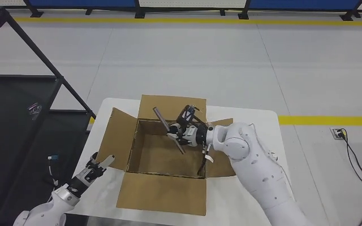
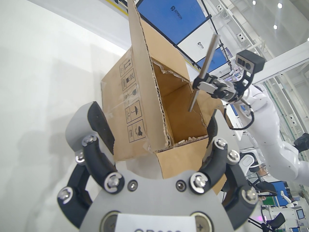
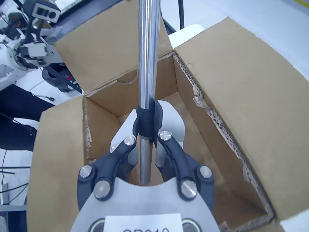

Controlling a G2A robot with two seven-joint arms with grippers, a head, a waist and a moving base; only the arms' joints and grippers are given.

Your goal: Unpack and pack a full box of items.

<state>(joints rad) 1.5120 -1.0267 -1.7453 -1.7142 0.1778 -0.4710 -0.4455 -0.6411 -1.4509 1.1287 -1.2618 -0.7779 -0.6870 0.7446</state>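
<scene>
An open cardboard box [image 1: 164,155] with its flaps spread stands on the white table [image 1: 257,127]; what I see of its inside holds no items. My right gripper [image 1: 176,131] hovers over the box's far right part, shut on a shiny metal rod [image 1: 169,130]. The rod [image 3: 147,49] runs up between the black pads [image 3: 158,117] and slants over the box opening [image 3: 149,92]. From the left wrist view, the rod [image 2: 205,68] and right gripper [image 2: 199,84] hang above the box [image 2: 142,112]. My left gripper [image 2: 154,131] is open, low at the table's near left corner [image 1: 99,166], beside the box.
A black metal frame [image 1: 51,73] and a dark surface stand to the left of the table. A yellow floor line [image 1: 317,120] runs on the right. Bare tabletop [image 2: 48,61] lies left of the box.
</scene>
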